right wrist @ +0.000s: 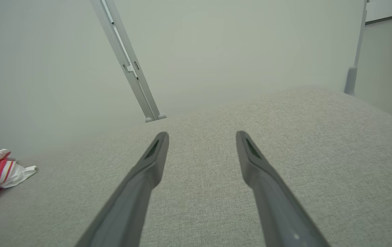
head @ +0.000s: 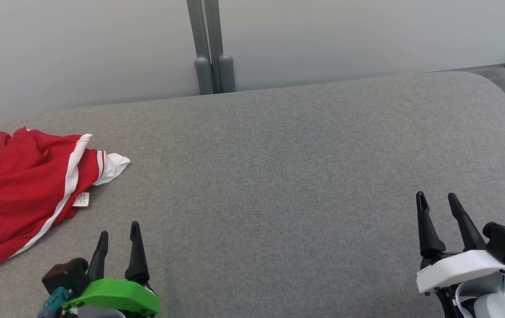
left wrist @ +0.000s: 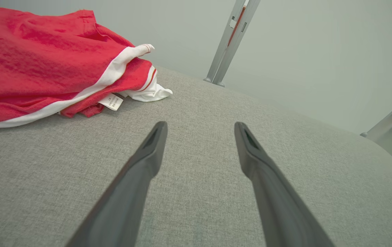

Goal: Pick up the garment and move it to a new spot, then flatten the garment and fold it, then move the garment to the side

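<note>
We look down on a broad grey fabric-covered surface (head: 279, 176), where the red garment (head: 18, 194), trimmed with white stripes, lies crumpled at the far left, part of it running past the head view's left edge. One white corner of the cloth pokes out toward the middle of the surface, and a small white care label (head: 81, 199) (its print too small for us to read) lies at the garment's near side. The left gripper (head: 119, 229), on a green mount (head: 115, 295), sits at the lower left, near the garment's near right edge but apart from it. Its two dark fingers stand spread with only bare grey fabric between them, and in the left wrist view the garment lies ahead and to the left of the fingertips. The right gripper (head: 436, 195), on a white mount (head: 460, 265), is well apart from the garment at the lower right. Its jaws are likewise parted and hold nothing, and its own wrist view catches just a striped scrap of the garment at the far left edge. Neither gripper's fingertips touch the surface. Behind the surface rises a pale partition wall (head: 80, 53), split by a pair of grey metal posts (head: 210, 44).
</note>
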`<state>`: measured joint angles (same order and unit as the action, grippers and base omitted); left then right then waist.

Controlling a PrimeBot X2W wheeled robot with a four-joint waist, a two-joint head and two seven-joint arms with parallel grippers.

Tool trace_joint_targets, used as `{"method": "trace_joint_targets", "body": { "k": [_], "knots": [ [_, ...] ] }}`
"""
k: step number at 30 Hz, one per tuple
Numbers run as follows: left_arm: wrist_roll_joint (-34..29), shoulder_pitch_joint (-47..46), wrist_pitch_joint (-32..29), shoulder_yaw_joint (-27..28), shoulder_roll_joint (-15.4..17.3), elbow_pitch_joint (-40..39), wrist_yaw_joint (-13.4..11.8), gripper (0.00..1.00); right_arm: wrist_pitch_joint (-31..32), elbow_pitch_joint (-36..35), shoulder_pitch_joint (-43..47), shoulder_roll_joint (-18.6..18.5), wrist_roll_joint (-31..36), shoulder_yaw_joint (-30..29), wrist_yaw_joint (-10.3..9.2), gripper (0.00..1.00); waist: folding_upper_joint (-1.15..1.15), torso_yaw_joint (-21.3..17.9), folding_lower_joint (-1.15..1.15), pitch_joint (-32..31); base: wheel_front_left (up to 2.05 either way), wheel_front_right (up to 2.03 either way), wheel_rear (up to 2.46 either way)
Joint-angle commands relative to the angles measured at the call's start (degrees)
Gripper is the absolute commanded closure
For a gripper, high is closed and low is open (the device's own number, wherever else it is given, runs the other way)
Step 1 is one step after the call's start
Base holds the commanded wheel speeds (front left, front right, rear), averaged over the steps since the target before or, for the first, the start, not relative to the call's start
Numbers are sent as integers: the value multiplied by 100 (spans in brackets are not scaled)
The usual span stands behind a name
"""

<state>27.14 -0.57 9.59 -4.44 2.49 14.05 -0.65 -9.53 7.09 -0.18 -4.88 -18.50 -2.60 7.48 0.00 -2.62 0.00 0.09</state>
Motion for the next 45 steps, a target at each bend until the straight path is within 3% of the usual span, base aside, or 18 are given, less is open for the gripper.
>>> {"method": "trace_joint_targets", "body": {
  "k": [1, 45],
  "knots": [
    [-198, 22, 59, -14, 48, -31, -37, 0, -62, -63, 38, -40, 148, 7, 1, 0, 0, 0, 0, -1, 0, 0, 0],
    [-2073, 232, 564, 13, 59, 109, -239, 0, -573, 26, 209, -72, 1622, 64, 1, 0, 0, -38, 0, 25, 0, 0, 0]
  ]
}}
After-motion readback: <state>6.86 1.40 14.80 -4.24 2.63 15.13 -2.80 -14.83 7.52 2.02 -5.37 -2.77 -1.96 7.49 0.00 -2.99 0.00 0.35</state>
